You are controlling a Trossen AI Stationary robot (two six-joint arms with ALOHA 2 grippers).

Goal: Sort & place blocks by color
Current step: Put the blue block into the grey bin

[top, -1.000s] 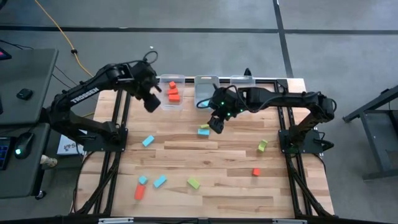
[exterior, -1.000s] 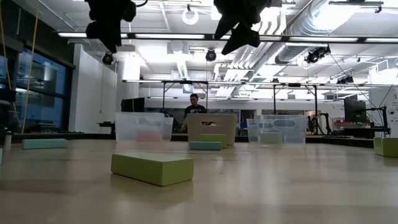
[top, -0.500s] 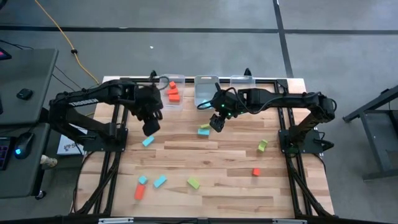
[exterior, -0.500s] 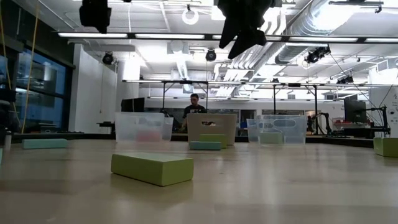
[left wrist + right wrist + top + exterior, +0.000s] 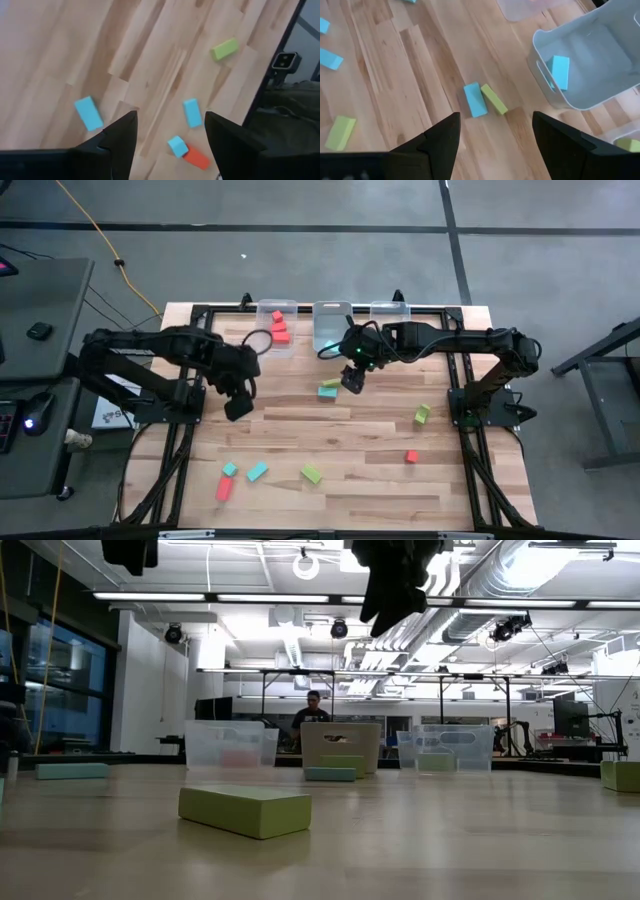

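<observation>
Your right gripper (image 5: 492,131) hangs wide, empty, above the touching blue block (image 5: 474,99) and green block (image 5: 494,98) beside the middle bin (image 5: 580,102); light, rigid, probably slick, so pinch the blue's long flat sides

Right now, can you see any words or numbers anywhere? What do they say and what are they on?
No text can be read in these pictures.
Left arm: no lettering can be made out along it in the high view.
White sheet on the floor by the table's left edge: a dark mark, too small to read.
Blocks, such as the green block, and the clear bins: no print visible.
</observation>
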